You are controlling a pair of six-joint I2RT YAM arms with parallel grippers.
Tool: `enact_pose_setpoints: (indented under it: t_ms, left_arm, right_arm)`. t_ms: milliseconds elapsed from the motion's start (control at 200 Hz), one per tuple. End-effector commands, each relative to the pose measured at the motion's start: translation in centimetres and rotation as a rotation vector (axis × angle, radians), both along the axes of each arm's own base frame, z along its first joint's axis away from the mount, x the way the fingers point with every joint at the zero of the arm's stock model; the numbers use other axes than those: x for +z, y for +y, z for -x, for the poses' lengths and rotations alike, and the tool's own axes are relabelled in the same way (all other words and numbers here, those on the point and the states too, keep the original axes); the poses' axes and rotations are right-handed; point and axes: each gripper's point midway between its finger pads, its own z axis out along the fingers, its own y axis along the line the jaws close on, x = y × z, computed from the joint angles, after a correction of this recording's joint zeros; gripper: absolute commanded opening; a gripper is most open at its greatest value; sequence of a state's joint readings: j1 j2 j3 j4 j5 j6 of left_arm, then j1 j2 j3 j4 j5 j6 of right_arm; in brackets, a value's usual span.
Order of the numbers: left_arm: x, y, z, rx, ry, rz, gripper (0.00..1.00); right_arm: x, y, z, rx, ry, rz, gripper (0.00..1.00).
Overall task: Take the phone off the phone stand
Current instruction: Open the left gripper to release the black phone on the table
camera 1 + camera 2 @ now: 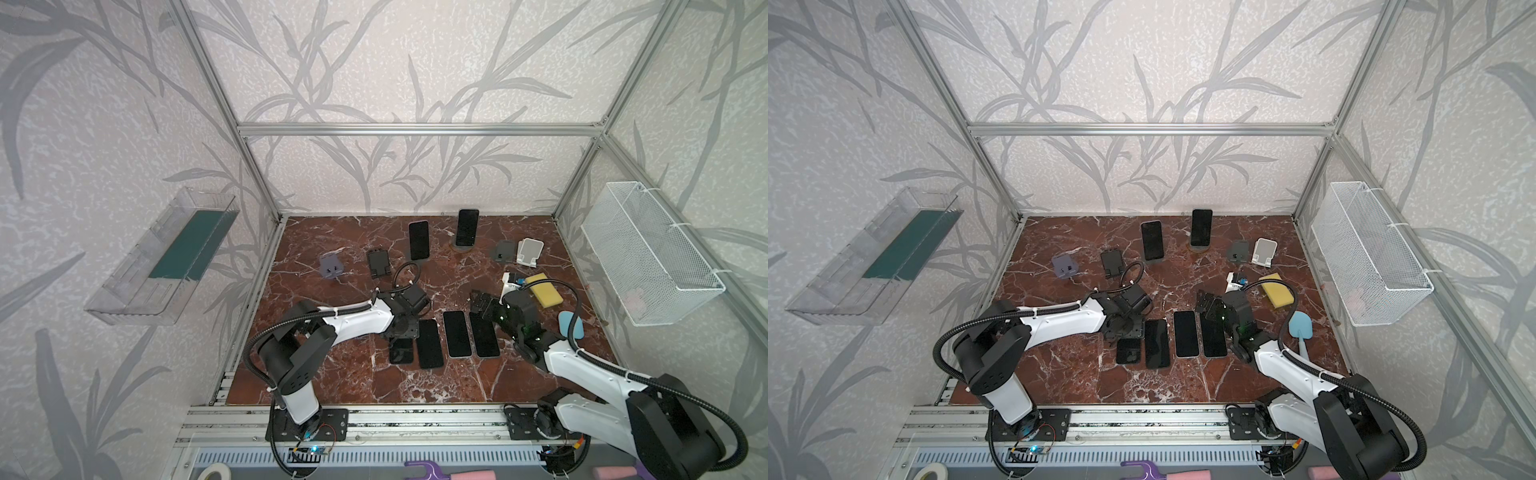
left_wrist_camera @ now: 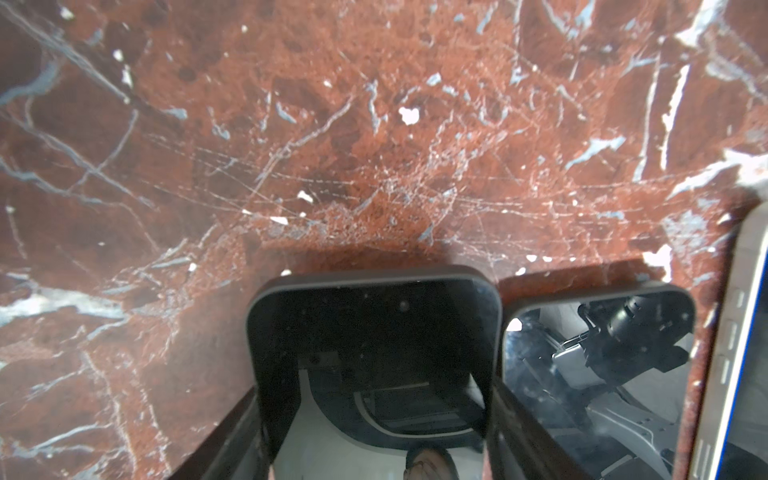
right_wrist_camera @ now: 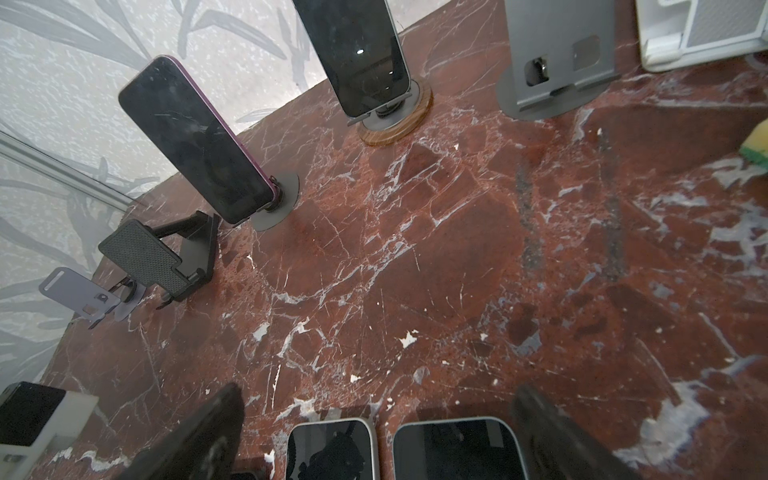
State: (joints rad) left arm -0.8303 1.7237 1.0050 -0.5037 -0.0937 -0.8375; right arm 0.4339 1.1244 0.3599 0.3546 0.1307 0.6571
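A black rectangular glass-fronted phone is clamped by the left gripper — the fingers of the right gripper are spread, empty.

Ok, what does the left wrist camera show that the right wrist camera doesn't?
Only the left wrist view: the left gripper closed on a dark phone, fingers against its sides, beside a second flat phone. Only the right wrist view: a purple-edged phone and a phone on the wood-based stand, both propped up, an empty black folding stand, an empty grey stand, and the open right gripper. Both: the red marble table and flat phones lying screen-up.
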Motion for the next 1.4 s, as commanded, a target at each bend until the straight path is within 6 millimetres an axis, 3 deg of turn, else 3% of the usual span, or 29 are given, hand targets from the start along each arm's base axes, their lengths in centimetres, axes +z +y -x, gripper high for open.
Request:
enact_pose_setpoints:
  t_ms: [0, 260, 650, 1181, 1396]
  left_arm:
    - [-0.4, 0.5, -0.4, 0.032, -0.020, -0.020, 0.56]
    - [-0.9, 1.4, -0.4, 0.056, -0.024, -0.064, 0.59]
    - [-1.4, 1.0, -0.6, 0.032, -0.019, -0.069, 0.64]
    - [1.3, 1.2, -2.4, -0.007, -0.079, -0.106, 0.81]
    - [3.4, 1.3, -3.3, -0.030, -0.116, -0.111, 0.85]
  right_arm:
    - [1.4, 0.1, -0.6, -0.004, -0.039, 0.002, 1.00]
    - [1.6, -0.3, -0.5, -0.022, -0.044, 0.009, 1.00]
    - [1.5, -0.1, -0.5, -0.013, -0.041, 0.005, 1.00]
    - [1.4, 0.2, -0.5, -0.001, -0.037, 0.000, 1.00]
    - [1.3, 2.1, -0.7, 0.085, -0.026, -0.041, 1.00]
